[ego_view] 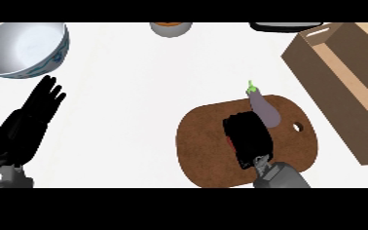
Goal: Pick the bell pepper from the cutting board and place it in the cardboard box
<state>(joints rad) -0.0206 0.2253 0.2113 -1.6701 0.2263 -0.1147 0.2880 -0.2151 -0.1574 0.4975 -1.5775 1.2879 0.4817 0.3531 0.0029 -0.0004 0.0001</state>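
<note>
A brown oval cutting board [208, 141] lies right of centre. My right hand [248, 137] is on top of it, fingers curled downward. Only a red sliver of the bell pepper [229, 142] shows, at the hand's left edge; the hand hides the rest. A purple eggplant [265, 108] with a green stem lies on the board's far side, right beside the hand. The cardboard box [332, 73], open at the top, stands at the right edge. My left hand [32, 119] rests open at the far left, fingers up.
A white bowl with a blue pattern [28, 48] sits at the back left. At the back edge are a small grey pot with orange contents [170, 28] and a dark, partly cropped object [284, 26].
</note>
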